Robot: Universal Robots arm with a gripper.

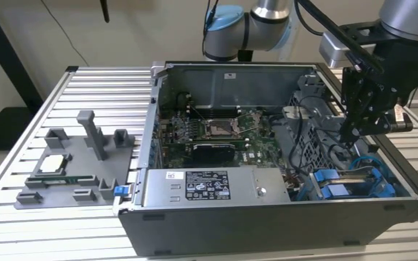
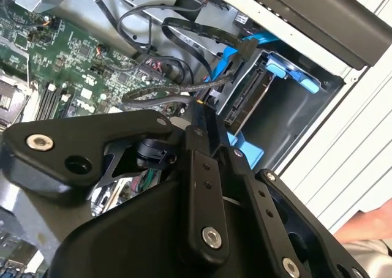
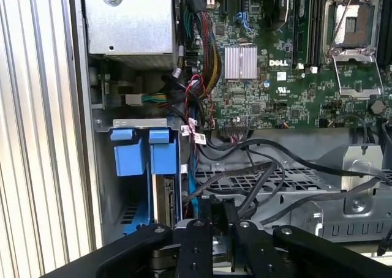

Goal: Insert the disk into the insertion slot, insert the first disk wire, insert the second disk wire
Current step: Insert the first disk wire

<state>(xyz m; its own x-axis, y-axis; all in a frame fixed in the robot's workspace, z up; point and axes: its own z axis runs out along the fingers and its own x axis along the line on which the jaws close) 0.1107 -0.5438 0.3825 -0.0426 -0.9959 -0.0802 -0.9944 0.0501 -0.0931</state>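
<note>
The disk [image 3: 164, 198] sits edge-on in the insertion slot [image 3: 109, 192], the grey drive cage at the case's corner, with its blue carrier tabs [image 3: 130, 157] sticking out. In the exterior view the disk [image 1: 348, 175] lies at the case's near right corner. My gripper [image 1: 350, 136] hangs just above and behind it, inside the case. In both wrist views the gripper [image 3: 218, 206] [image 2: 197, 109] is shut, its tips among black wires [image 3: 263, 168]. I cannot tell if a wire is pinched. A black connector [image 2: 248, 45] on a blue cable hangs by the disk [image 2: 248, 100].
The open computer case [image 1: 267, 228] stands on a slatted metal table [image 1: 20, 228]. The green motherboard [image 1: 216, 130] and the labelled power supply [image 1: 209, 187] lie to the exterior view's left of the cage. A grey fixture [image 1: 78, 163] with parts stands left of the case.
</note>
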